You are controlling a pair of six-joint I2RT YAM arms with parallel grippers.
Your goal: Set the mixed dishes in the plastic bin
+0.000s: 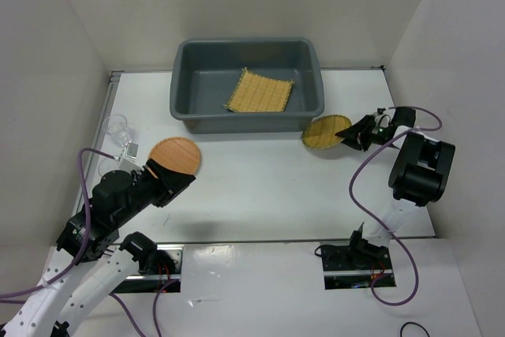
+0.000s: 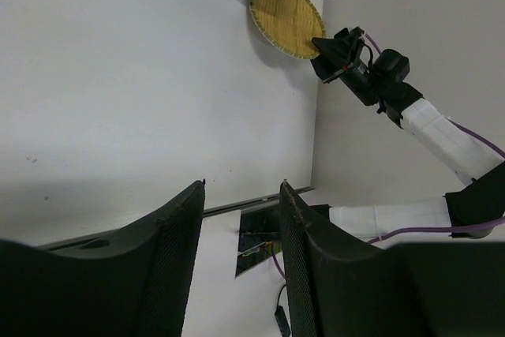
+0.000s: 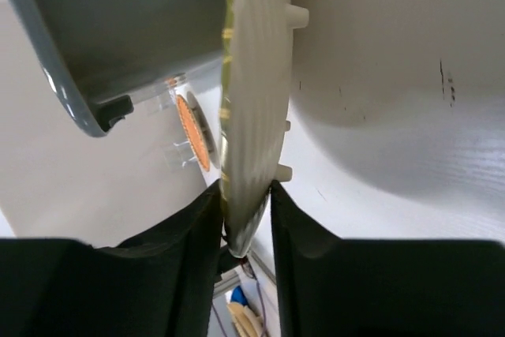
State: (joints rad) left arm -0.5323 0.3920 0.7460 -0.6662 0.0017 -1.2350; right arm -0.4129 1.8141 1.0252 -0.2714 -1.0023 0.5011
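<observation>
Yellow woven plate (image 1: 326, 132) sat just beside the near right corner of the grey plastic bin (image 1: 237, 120), rim clamped by the right gripper (image 1: 347, 133), presumably for lifting in, while the left gripper (image 1: 175, 181) stood parted and empty by the orange-brown plate (image 1: 175, 154).

I see the bamboo-slat tray (image 1: 259, 91) flat in the grey bin (image 1: 237, 122), the woven plate (image 1: 325, 132) rim-first between my right fingers (image 3: 185, 234).

White table (image 1: 260, 187): grey bin (image 1: 237, 121) at far side, orange-brown plate (image 1: 175, 154) near left, clear cup (image 1: 117, 127) at left edge.
</observation>
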